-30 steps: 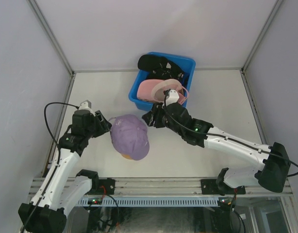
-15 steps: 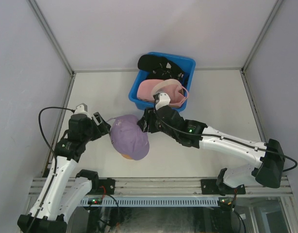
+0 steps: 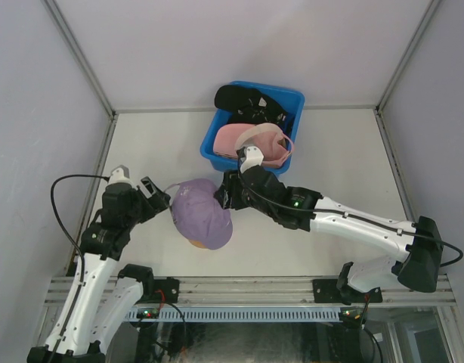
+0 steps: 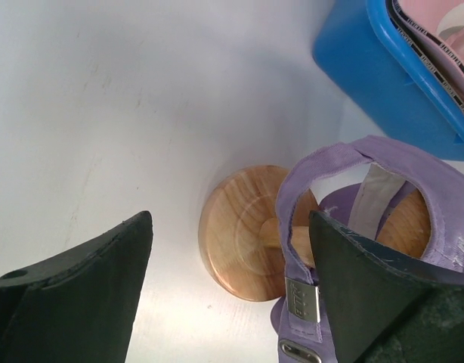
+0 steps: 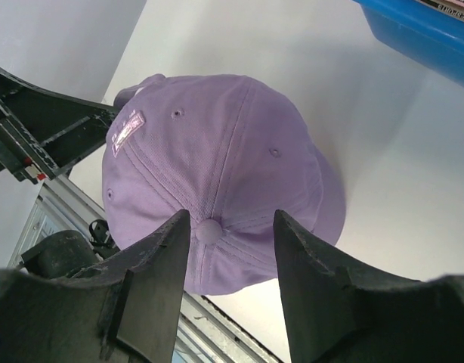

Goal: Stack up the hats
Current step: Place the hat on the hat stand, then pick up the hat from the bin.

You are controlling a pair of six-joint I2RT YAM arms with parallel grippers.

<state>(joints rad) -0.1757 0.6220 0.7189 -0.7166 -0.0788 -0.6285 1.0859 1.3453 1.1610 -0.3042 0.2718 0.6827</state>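
A lavender hat [image 3: 202,215] sits on a round wooden stand [image 4: 243,234] near the table's front. Its back strap and metal buckle [image 4: 300,291] hang beside my left gripper's right finger [image 4: 383,295]. My left gripper [image 3: 161,198] [image 4: 230,219] is open at the hat's left, holding nothing. Over the hat's crown [image 5: 217,151] my right gripper [image 3: 226,189] [image 5: 232,215] hangs open, its fingertips either side of the top button, gripping nothing. A pink hat [image 3: 247,141] and a black hat [image 3: 242,98] lie in the blue bin [image 3: 292,97].
The blue bin [image 4: 368,76] stands just behind the stand, close to my right arm. White walls and metal posts enclose the table on three sides. A metal rail [image 3: 239,286] runs along the near edge.
My left gripper has opened wider and drawn back to the left, away from the lavender hat. My right gripper has moved left, closer over the hat's crown.
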